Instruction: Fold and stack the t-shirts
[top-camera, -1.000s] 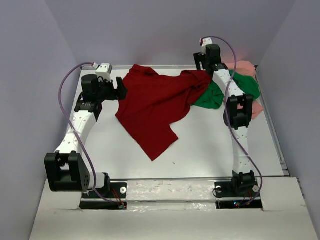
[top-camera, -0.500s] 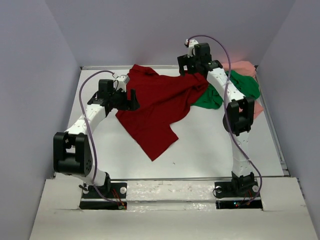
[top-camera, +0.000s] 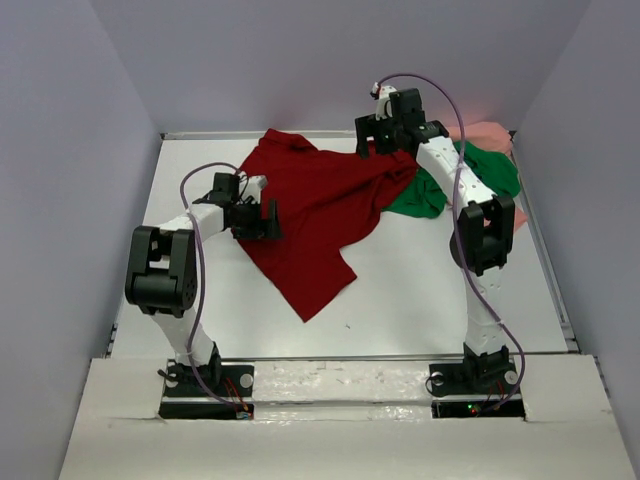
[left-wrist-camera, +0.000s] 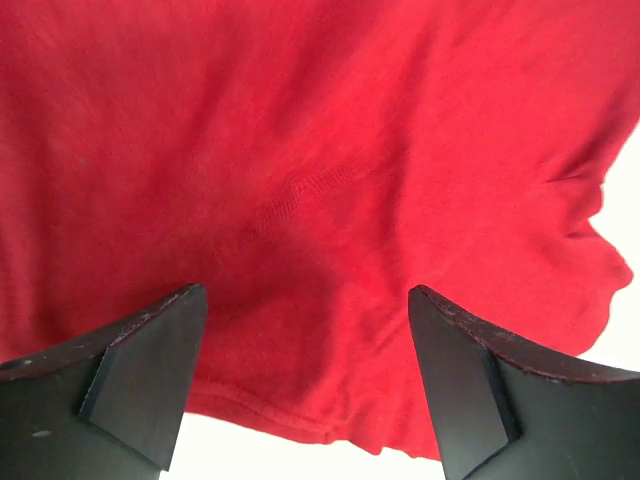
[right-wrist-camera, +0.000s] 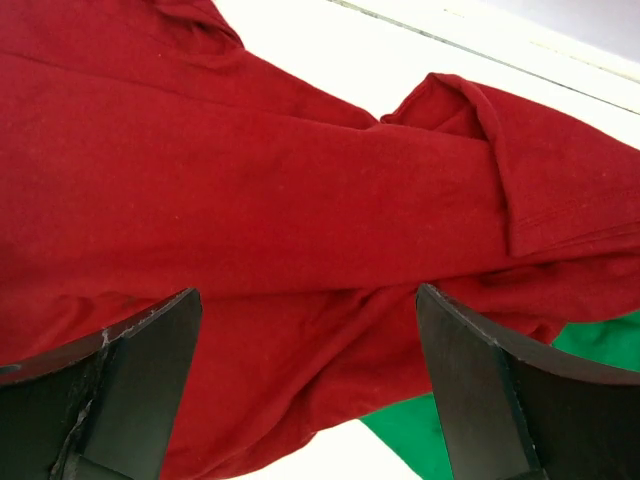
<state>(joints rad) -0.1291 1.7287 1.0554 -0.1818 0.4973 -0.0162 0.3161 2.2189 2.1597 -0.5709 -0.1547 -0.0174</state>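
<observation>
Dark red t-shirt (top-camera: 320, 215) sprawls mid-frame on the white table (top-camera: 420, 290); left gripper (top-camera: 266, 219), jaws spread, hovers at its left edge; right gripper (top-camera: 374, 140), jaws spread, over its upper-right sleeve; green t-shirt (top-camera: 420, 200) and salmon t-shirt (top-camera: 490, 132) bunch upper right; pale lavender walls (top-camera: 300, 60) enclose the table.

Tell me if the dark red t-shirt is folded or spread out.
Spread out, unfolded: the dark red t-shirt lies open and rumpled across the table, its far right part overlapping the green t-shirt.
</observation>
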